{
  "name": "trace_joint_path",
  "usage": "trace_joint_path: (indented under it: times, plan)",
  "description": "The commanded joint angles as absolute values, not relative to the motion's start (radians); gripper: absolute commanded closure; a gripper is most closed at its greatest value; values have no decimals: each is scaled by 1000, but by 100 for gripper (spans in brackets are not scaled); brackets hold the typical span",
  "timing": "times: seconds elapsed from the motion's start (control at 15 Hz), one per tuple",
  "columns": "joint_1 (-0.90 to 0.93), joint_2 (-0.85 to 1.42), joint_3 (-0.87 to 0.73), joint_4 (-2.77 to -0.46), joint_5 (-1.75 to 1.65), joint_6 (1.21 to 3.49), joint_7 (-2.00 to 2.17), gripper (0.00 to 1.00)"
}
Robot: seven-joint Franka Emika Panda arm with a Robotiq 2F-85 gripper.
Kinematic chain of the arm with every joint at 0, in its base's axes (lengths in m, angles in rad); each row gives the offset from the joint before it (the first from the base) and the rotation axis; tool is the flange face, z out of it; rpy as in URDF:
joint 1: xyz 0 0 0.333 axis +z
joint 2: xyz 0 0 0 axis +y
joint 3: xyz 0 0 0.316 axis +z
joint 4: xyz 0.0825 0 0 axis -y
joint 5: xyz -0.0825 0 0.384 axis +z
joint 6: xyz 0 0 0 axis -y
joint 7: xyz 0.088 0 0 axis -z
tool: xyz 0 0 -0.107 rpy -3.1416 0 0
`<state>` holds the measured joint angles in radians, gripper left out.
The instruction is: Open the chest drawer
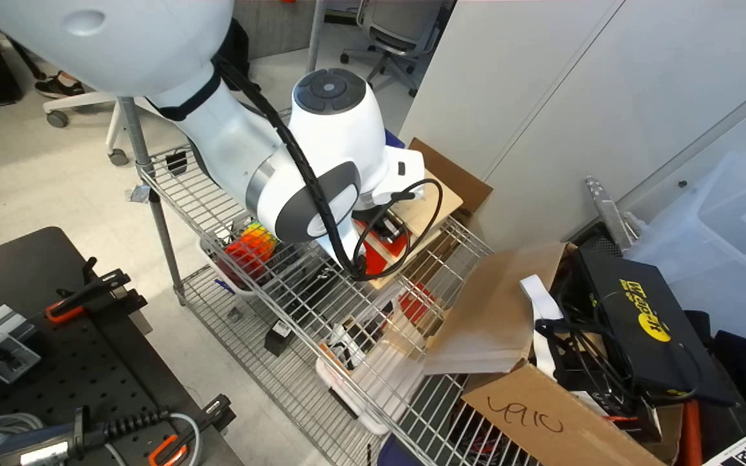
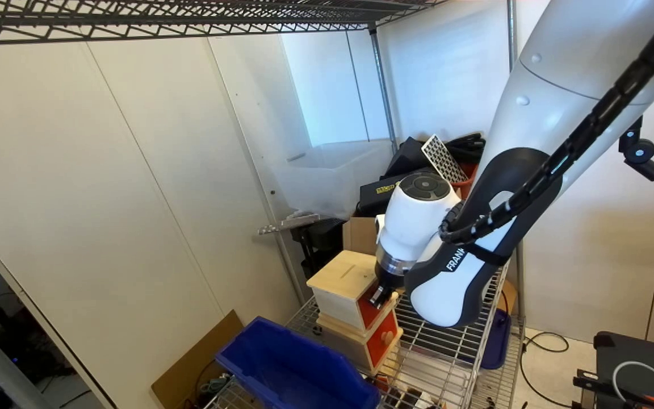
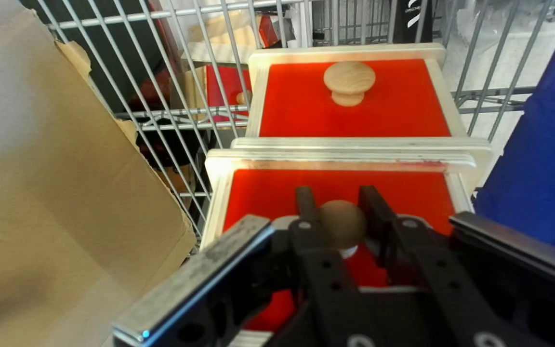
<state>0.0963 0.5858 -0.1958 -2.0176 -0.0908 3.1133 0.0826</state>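
Pale box-shaped plywood chest [image 2: 345, 313] stands toward the wall-side edge of the grey metal wire shelf [image 2: 446, 346]. Black metal claw [image 3: 337, 196] grips the round wooden knob [image 3: 343, 224] of the chest's upper red-fronted drawer [image 3: 337, 180]. Judgement: light, stiff, liable to slide; hold behind the knob's head.

2 exterior views: high, sharing chest [image 2: 343, 311]. Wrist view: close, facing drawers [image 3: 354, 121].
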Motion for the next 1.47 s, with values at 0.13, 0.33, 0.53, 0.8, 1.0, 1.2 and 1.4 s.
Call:
trace_joint_path:
  times: [0.13,0.33,0.53,0.8,1.0,1.2,1.4]
  plan:
    - [120,555,-212,-2080,-89,3188,67,93]
    - [130,553,-218,-2100,-85,3222,58,93]
    - [137,553,-225,-2105,-75,3238,54,93]
    - [134,550,-223,-2102,-69,3237,56,93]
    - [132,547,-221,-2102,-67,3237,57,93]
    - [137,547,-227,-2104,-66,3244,60,93]
    - [126,553,-217,-2099,-66,3265,57,93]
